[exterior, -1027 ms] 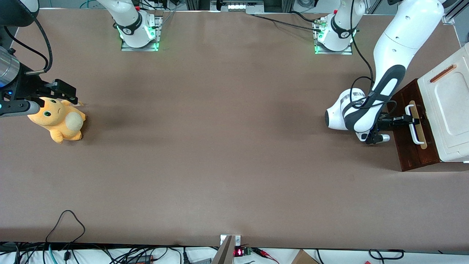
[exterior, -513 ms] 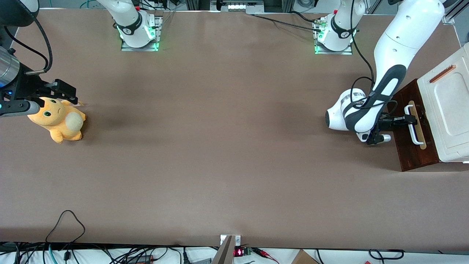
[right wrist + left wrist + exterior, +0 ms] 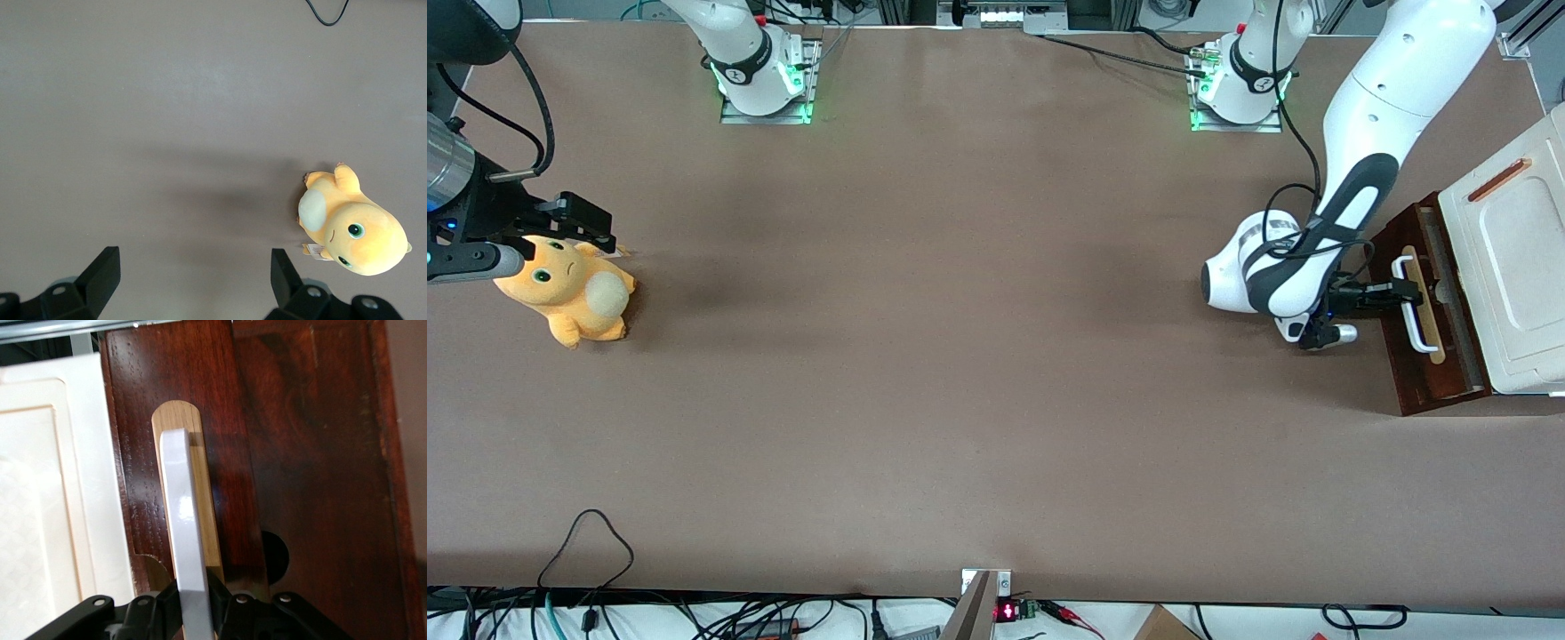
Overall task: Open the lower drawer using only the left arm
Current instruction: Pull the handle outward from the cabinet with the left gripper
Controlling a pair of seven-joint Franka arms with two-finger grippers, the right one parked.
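Lower drawer [image 3: 1423, 356] at the working arm's end of the brown table [image 3: 960, 356], partly pulled out from under the white cabinet top [image 3: 1516, 267]; going left to right in the front view: orange plush toy [image 3: 569, 298] at the parked arm's end, left arm [image 3: 1360, 169], gripper [image 3: 1396, 292] with jaws closed on the white loop handle [image 3: 185, 540], drawer front, cabinet

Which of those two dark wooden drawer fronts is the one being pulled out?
The lower drawer, whose white handle the gripper is shut on. It stands out past the white cabinet top; the other front has only a round hole.
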